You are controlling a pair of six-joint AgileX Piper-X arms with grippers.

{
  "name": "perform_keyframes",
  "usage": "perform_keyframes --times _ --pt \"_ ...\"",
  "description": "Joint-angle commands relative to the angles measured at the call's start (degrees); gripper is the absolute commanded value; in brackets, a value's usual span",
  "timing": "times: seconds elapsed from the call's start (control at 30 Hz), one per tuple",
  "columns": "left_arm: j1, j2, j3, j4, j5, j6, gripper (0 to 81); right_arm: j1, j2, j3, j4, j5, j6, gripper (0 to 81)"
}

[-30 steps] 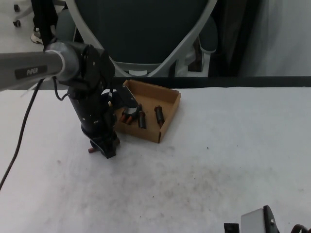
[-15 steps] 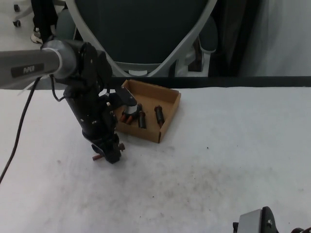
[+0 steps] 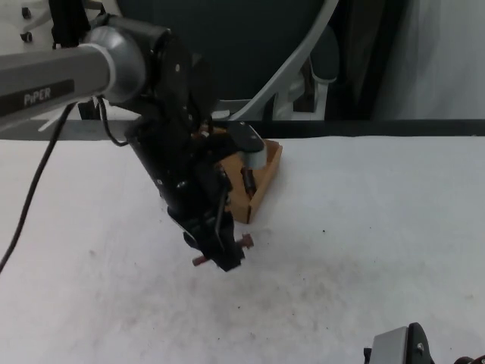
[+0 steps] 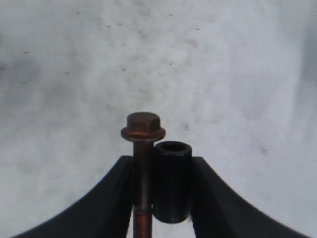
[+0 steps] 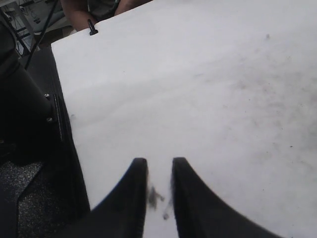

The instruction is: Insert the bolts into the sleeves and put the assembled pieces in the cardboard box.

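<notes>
Bolt (image 4: 142, 163) lies parallel against sleeve (image 4: 172, 183), seemingly near level, head rightward.

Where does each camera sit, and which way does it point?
High: behind the arms, facing forward and down over the bench; shows the left gripper.
Left wrist: on that arm, facing the bench past its gripper, shut on bolt and sleeve.
Right wrist: on the right arm, facing the bench past the right gripper.
Shared: high and left wrist both show the bolt.
</notes>
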Motion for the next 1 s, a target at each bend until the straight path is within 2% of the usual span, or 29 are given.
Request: perform_keyframes --times 0.0,0.07,0.2,0.53,0.63,0.77,0.97 --pt "-1.8 -2.6 1.5 2.5 2.0 -0.1 0.8 0.1 -0.3 0.0 0.1 0.0 0.4 18.3" --pt "-2.2 -3.7 3.9 2.4 4.5 0.5 0.8 0.1 -0.3 0.0 1.0 -0.4 0.4 18.3" --pt "-2.2 -7.5 13.3 -4.5 15.0 4.9 0.8 0.1 -0.3 0.0 2.6 -0.4 0.4 18.3" --pt "-2.2 -24.7 43.7 -44.7 15.5 -12.4 0.8 0.1 -0.3 0.0 2.6 -0.4 0.4 18.3" --pt "-2.2 -30.6 52.2 -57.1 13.0 -18.9 0.8 0.1 -0.3 0.0 2.6 -0.4 0.4 18.3" --pt "-3.2 -38.4 62.0 -66.9 5.2 -23.0 0.8 0.1 -0.3 0.0 2.6 -0.4 0.4 18.3" --pt "-4.1 -44.9 67.2 -68.6 -7.6 -26.5 0.8 0.1 -0.3 0.0 2.6 -0.4 0.4 18.3"
